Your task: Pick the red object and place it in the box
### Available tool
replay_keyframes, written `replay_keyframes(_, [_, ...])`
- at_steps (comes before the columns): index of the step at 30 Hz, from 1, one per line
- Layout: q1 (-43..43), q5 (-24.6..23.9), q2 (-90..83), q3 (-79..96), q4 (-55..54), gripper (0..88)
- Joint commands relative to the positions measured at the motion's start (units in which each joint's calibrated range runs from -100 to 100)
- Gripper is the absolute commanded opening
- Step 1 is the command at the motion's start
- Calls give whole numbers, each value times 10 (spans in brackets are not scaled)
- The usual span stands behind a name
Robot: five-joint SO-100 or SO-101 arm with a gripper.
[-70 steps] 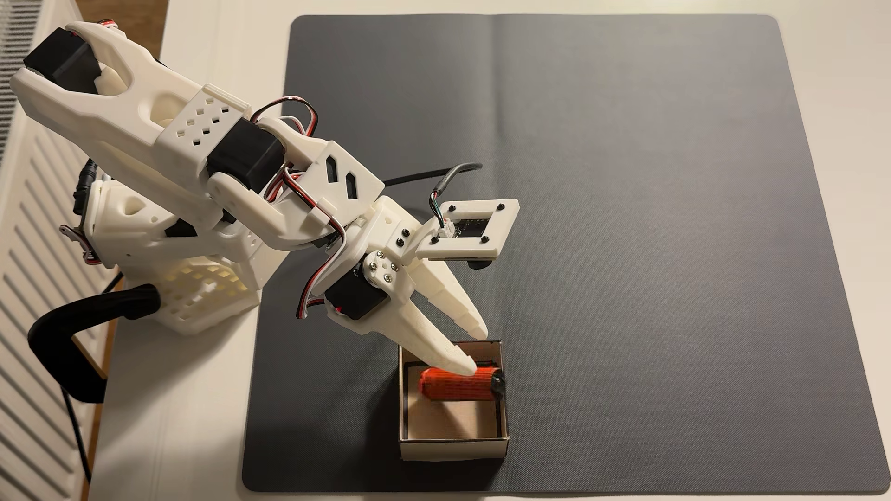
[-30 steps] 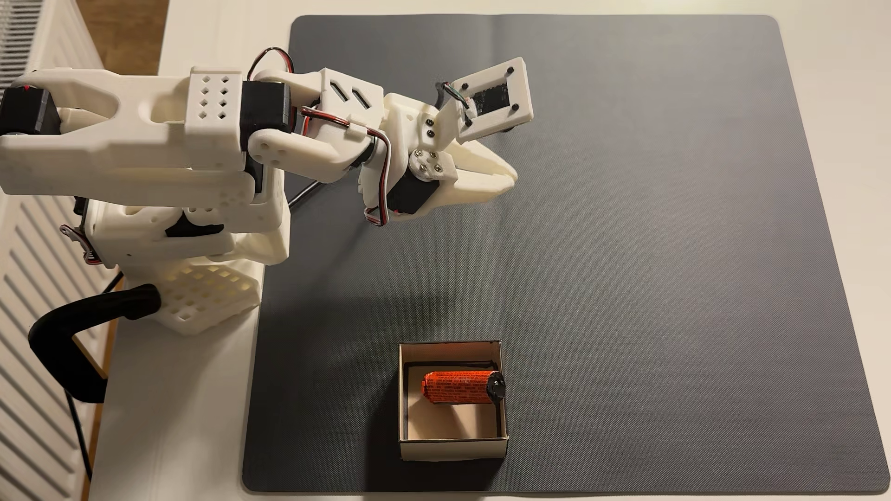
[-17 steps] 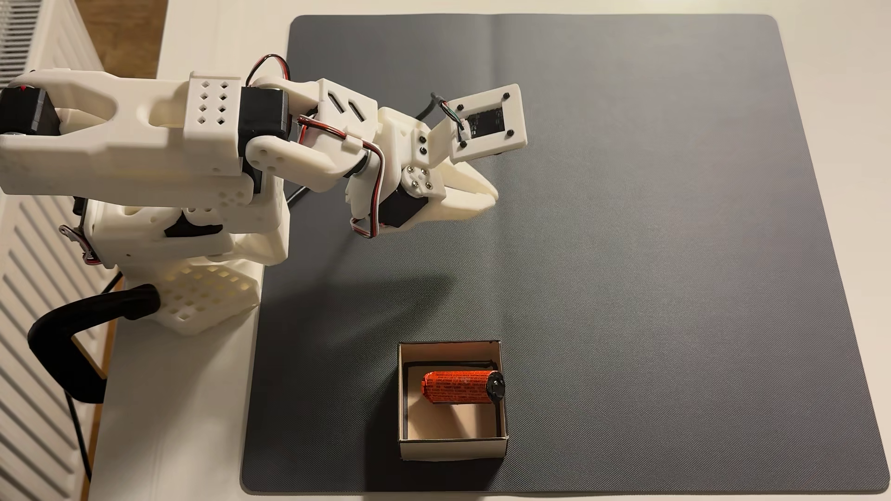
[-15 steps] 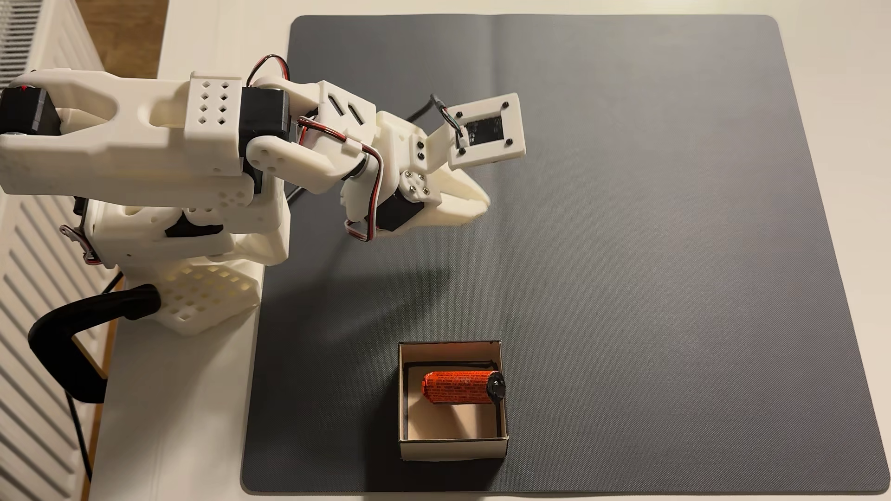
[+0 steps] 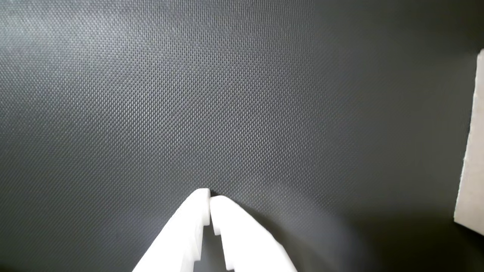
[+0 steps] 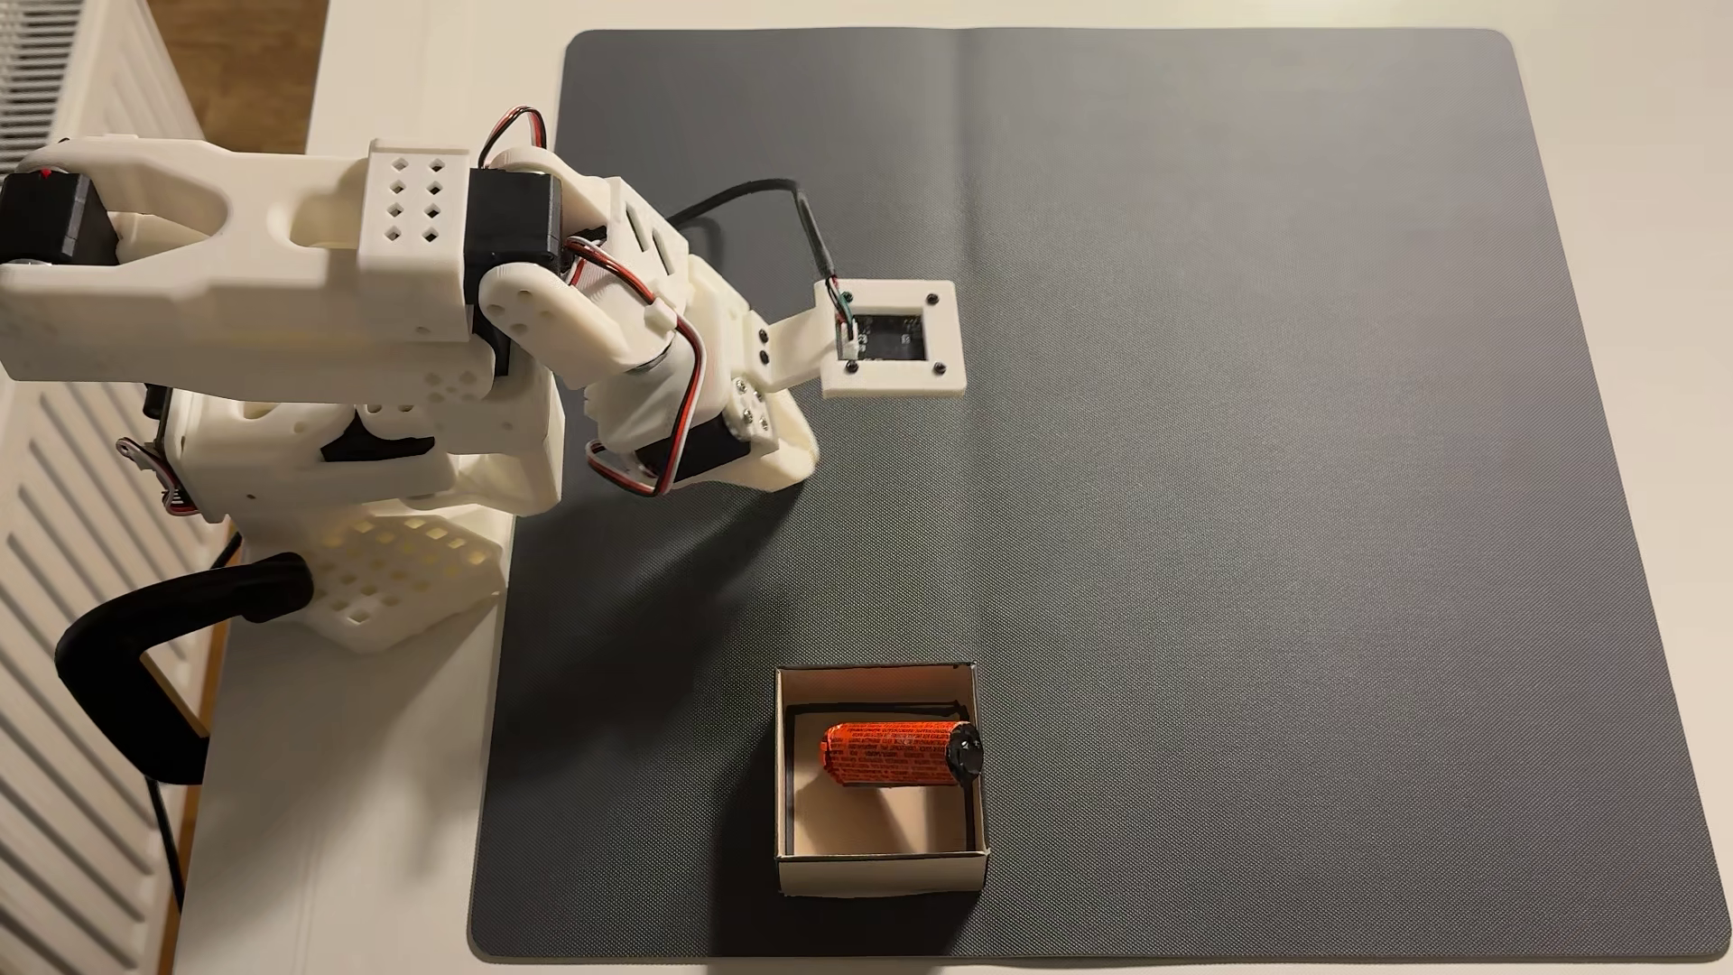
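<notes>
The red object (image 6: 891, 753) already sits inside the box (image 6: 880, 874), so just tuck the arm home slowly, fingers (image 5: 196, 215) closed and empty over the mat (image 6: 1219, 469), probably clear of the box wall.

In the fixed view the cylinder (image 6: 891, 753) lies on its side in the box (image 6: 881, 874), toward the box's far wall, one end against the right wall. The box sits on the mat (image 6: 1266, 469), near its front edge. The gripper (image 5: 210, 198) hangs over bare mat, well behind and left of the box; in the wrist view the box (image 5: 472, 158) sits at the right edge.
</notes>
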Motion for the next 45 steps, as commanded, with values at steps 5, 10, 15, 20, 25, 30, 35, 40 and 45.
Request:
replay_keyframes(5, [-4, 3, 7, 6, 50, 6])
replay_keyframes(10, [1, 2, 7, 6, 86, 6])
replay_keyframes(15, [1, 2, 7, 6, 90, 6])
replay_keyframes(20, [1, 2, 5, 6, 90, 6])
replay_keyframes(25, [1, 2, -17, 6, 99, 6])
replay_keyframes(30, [3, 4, -109, 6, 155, 6])
replay_keyframes(35, [-1, 6, -170, 5, 188, 6])
replay_keyframes(40, [1, 6, -166, 5, 187, 6])
replay_keyframes(45, [1, 6, -166, 5, 187, 6])
